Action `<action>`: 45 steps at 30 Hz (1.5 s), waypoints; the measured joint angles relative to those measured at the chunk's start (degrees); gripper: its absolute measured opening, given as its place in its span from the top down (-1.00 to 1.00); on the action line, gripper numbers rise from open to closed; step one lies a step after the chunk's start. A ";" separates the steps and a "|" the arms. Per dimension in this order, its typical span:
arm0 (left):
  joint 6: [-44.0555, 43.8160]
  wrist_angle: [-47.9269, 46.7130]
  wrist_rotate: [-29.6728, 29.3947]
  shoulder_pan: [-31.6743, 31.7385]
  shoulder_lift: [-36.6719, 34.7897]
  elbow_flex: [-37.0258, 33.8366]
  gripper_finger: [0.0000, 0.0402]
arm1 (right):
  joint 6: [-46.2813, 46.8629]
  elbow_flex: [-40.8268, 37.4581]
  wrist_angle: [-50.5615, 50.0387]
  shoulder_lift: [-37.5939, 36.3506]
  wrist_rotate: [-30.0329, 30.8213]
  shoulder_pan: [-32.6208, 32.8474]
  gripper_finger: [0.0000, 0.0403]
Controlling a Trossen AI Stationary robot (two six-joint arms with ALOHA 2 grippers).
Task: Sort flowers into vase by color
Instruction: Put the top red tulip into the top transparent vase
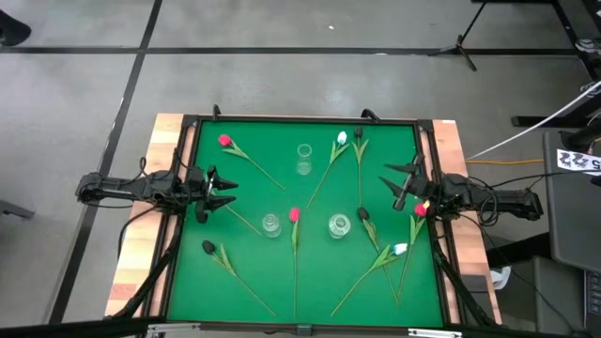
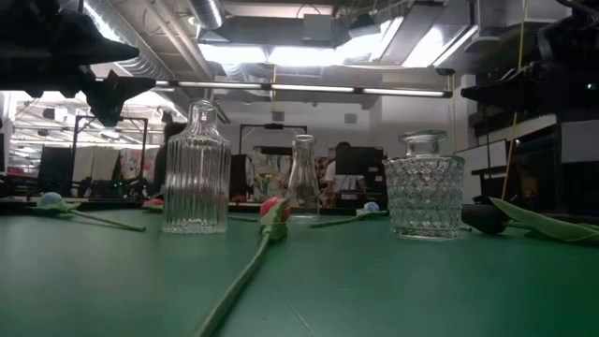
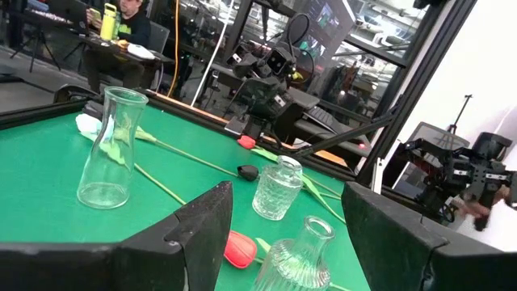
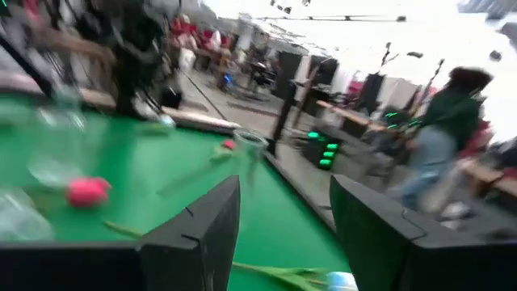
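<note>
Tulips lie flat on the green table (image 1: 188,282) around three glass vases: a slim flask (image 1: 303,158), a ribbed bottle (image 1: 271,225) and a faceted jar (image 1: 339,225). Red heads (image 1: 420,210) lie at the far left (image 1: 225,141), the middle (image 1: 294,215) and under the right arm. White heads (image 1: 342,138), (image 1: 401,250) and dark heads (image 1: 357,134), (image 1: 363,214), (image 1: 208,247) lie among them. One more stem (image 1: 244,222) runs out from below my left gripper (image 1: 230,191), which is open above the table's left side. My right gripper (image 1: 394,186) is open above the right side.
A raised dark frame (image 1: 427,188) and wooden borders edge the table. In the left wrist view the flask (image 3: 109,149), jar (image 3: 277,187) and ribbed bottle (image 3: 299,255) stand ahead of the fingers. People and equipment show in the room beyond.
</note>
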 joint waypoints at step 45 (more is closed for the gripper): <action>-25.42 7.72 -13.57 -0.02 2.08 7.05 -0.15 | 9.61 0.02 4.96 -0.02 -1.63 0.00 0.04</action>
